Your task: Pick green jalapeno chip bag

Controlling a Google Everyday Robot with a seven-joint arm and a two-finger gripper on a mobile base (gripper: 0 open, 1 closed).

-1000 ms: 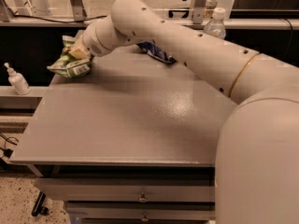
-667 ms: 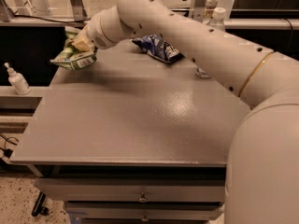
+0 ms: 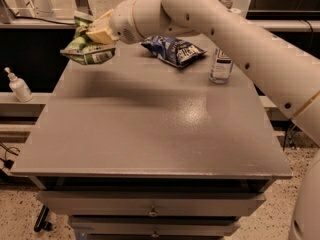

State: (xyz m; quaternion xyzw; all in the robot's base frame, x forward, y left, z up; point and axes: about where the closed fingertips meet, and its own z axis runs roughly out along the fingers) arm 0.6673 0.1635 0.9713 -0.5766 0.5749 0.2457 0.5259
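The green jalapeno chip bag [image 3: 85,46] is a crinkled light-green bag, held off the table above its far left corner. My gripper [image 3: 96,32] is shut on the bag's upper part, with cream-coloured fingers [image 3: 101,32] pressed on it. The white arm reaches in from the right across the back of the grey table [image 3: 150,129]. Part of the bag is hidden behind the fingers.
A dark blue chip bag [image 3: 173,49] lies at the back middle of the table. A clear bottle [image 3: 221,66] stands at the back right. A white pump bottle [image 3: 18,85] sits on a ledge to the left. Drawers [image 3: 150,204] run below the front edge.
The gripper has lifted the green bag higher off the table at the far left corner. The arm has risen and now uncovers the dark blue bag and the clear bottle.
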